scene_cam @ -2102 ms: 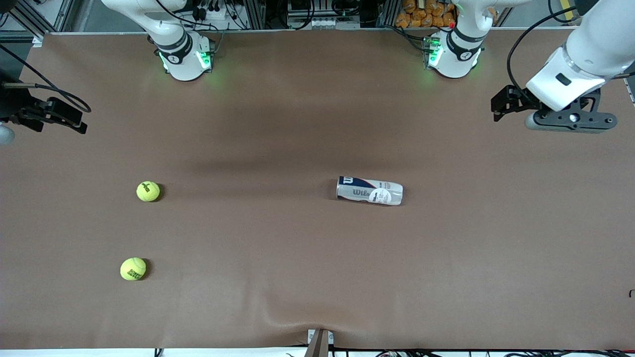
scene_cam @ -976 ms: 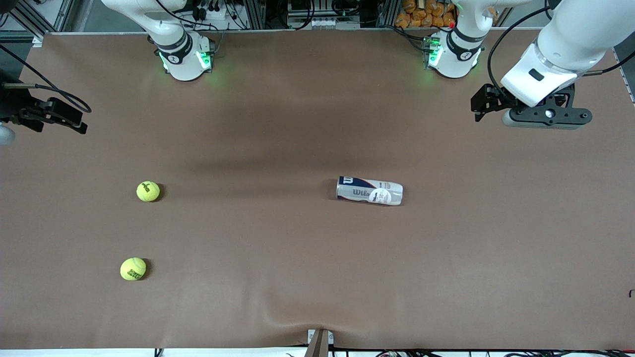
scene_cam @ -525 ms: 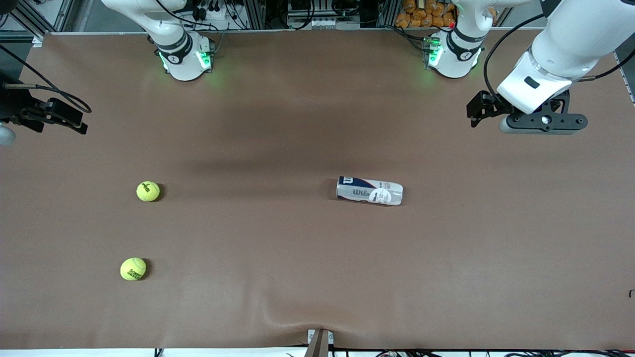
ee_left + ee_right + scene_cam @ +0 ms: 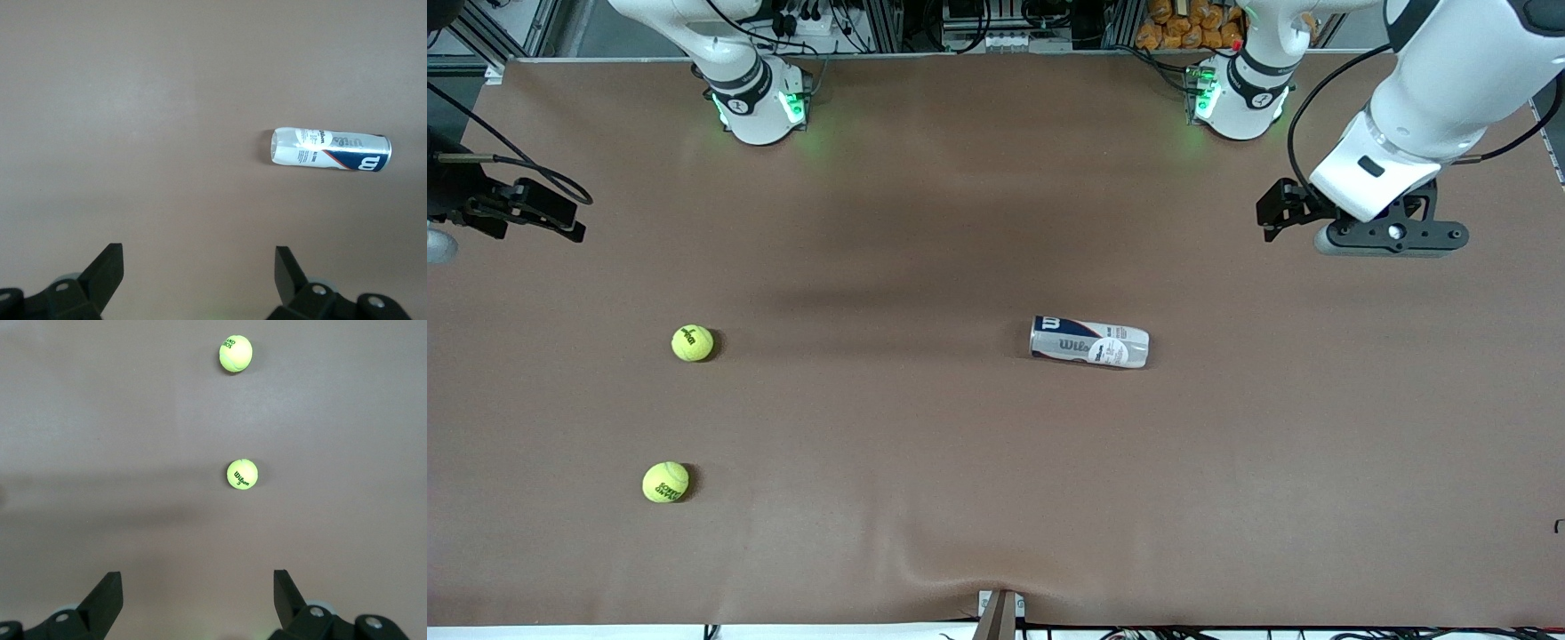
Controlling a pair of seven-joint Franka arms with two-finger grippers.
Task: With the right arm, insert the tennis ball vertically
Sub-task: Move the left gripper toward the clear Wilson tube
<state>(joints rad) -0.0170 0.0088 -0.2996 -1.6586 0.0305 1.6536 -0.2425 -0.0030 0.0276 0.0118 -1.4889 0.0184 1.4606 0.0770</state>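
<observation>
Two yellow-green tennis balls lie toward the right arm's end of the table: one (image 4: 692,343) (image 4: 241,474) farther from the front camera, the other (image 4: 665,482) (image 4: 235,353) nearer. A white and blue Wilson ball can (image 4: 1089,341) (image 4: 330,149) lies on its side near the table's middle. My right gripper (image 4: 445,218) (image 4: 198,590) hangs open and empty at the table's edge, high over bare table, apart from both balls. My left gripper (image 4: 1392,236) (image 4: 200,267) is open and empty, high over the table at the left arm's end, apart from the can.
The brown table top (image 4: 960,462) has a small metal bracket at its front edge. The two arm bases (image 4: 760,102) (image 4: 1236,98) stand along the table's back edge. Cables and clutter lie past that edge.
My left arm has swung its gripper in from the table's end toward the can and a little lower in the front view. The right arm, balls and can have not moved.
</observation>
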